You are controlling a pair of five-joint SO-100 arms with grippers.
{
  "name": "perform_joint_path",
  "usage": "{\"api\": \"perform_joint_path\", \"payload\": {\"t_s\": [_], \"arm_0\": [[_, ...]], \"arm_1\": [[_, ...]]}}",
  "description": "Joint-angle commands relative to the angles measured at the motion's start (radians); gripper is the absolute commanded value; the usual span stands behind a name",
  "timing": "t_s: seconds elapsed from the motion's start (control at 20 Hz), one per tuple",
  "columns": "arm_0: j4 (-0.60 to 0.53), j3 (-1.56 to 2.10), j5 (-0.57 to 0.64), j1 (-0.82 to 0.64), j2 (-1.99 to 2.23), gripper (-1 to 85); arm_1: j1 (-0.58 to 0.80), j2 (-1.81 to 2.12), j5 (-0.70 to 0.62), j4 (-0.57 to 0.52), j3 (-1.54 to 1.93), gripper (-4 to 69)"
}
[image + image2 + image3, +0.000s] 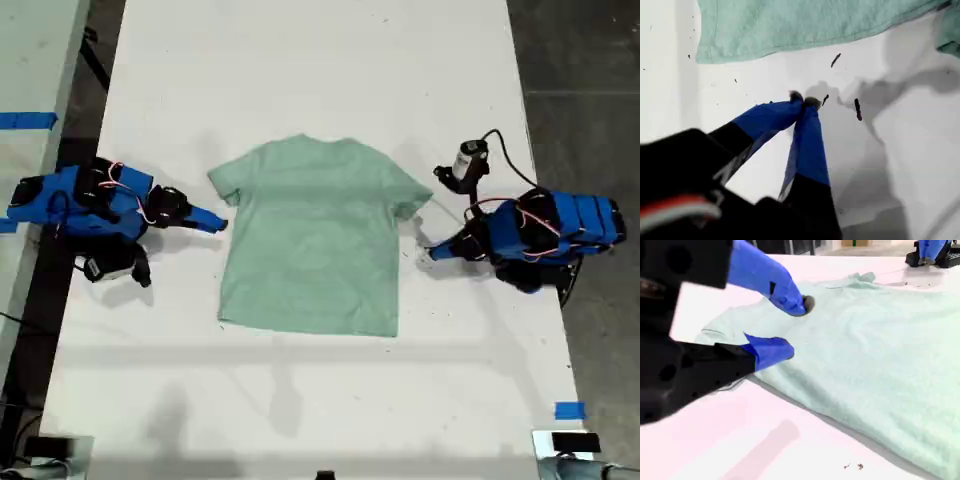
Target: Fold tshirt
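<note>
My first claw [802, 102] closed, empty, tips on table [300, 60] just beside tshirt [315, 240], on exterior view's right. My second claw [791, 327] jaws apart over sleeve on exterior view's left. Tshirt spread flat mid-table between arms.

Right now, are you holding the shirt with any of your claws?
No. My first gripper is shut on nothing beside the tshirt. My second gripper is open at a sleeve, gripping nothing.

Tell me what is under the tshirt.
The tshirt lies flat on the white table; bare white surface shows all around it. Whatever sits beneath the cloth is covered; no bulge shows.
</note>
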Motion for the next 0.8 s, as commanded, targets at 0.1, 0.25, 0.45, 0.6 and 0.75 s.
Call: {"api": "perform_joint_path", "payload": {"t_s": [0.1, 0.25, 0.45, 0.6, 0.75], "arm_0": [[0.006, 0.006, -0.046, 0.075, 0.104, 0.1], [0.006, 0.006, -0.046, 0.075, 0.104, 0.1], [0.006, -0.005, -0.095, 0.063, 0.104, 0.1], [-0.008, -0.046, -0.158, 0.060, 0.089, 0.1], [0.002, -0.176, -0.170, 0.035, -0.029, 0.1]], "arm_1": [[-0.046, 0.025, 0.710, -0.011, -0.002, -1.1], [-0.049, 0.025, 0.712, -0.011, -0.002, -1.1], [-0.063, 0.025, 0.729, 0.003, -0.026, -0.8], [-0.067, 0.023, 0.752, 0.031, -0.103, -0.8], [-0.037, -0.135, 0.701, 0.044, -0.264, -0.8]]}}
